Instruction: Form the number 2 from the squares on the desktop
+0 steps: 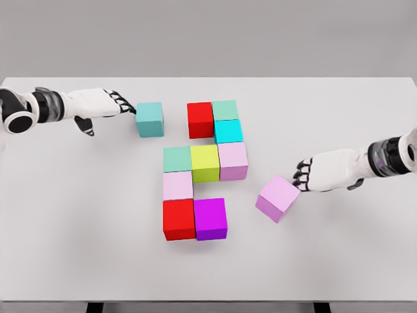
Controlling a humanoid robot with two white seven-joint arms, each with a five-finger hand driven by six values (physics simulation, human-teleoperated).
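Coloured cubes lie on the white table (78, 215). A red cube (200, 119), a green cube (225, 109) and a cyan cube (229, 131) form the top group. Below run a green cube (176, 159), a yellow-green cube (204, 162) and a pink cube (232, 160). Under them sit a pale pink cube (178, 186), a red cube (178, 219) and a magenta cube (210, 218). My left hand (124, 104) touches the left side of a loose teal cube (150, 119), fingers extended. My right hand (303, 176) has its fingertips against a loose, tilted lilac cube (278, 197).
The table's front edge runs along the bottom of the view, with dark legs (94, 306) showing below it. The left and right thirds of the tabletop hold only my arms.
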